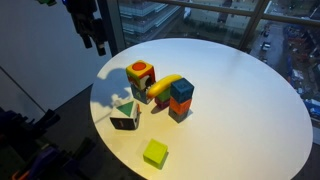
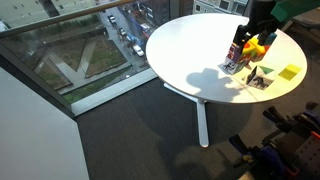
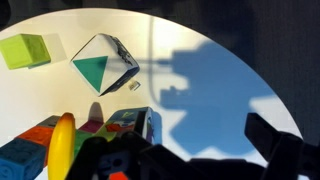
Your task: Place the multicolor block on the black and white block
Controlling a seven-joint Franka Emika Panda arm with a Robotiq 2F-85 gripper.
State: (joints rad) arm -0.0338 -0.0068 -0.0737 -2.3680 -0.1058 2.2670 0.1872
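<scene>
The multicolor block (image 1: 140, 72), a small cube with orange-yellow faces and a red ring, sits on top of the black and white block (image 2: 232, 66), a patterned cube, on the smooth, round white table (image 1: 240, 110). Just beside the stack lie a curved yellow piece (image 1: 168, 85) and a teal block on an orange block (image 1: 181, 98). Nearer the edge are a white-black cube with a green triangle (image 1: 125, 114) and a lime-green cube (image 1: 155, 153). The gripper (image 1: 95, 44) hangs above the table's edge, clear of the stack, fingers spread apart and holding nothing.
</scene>
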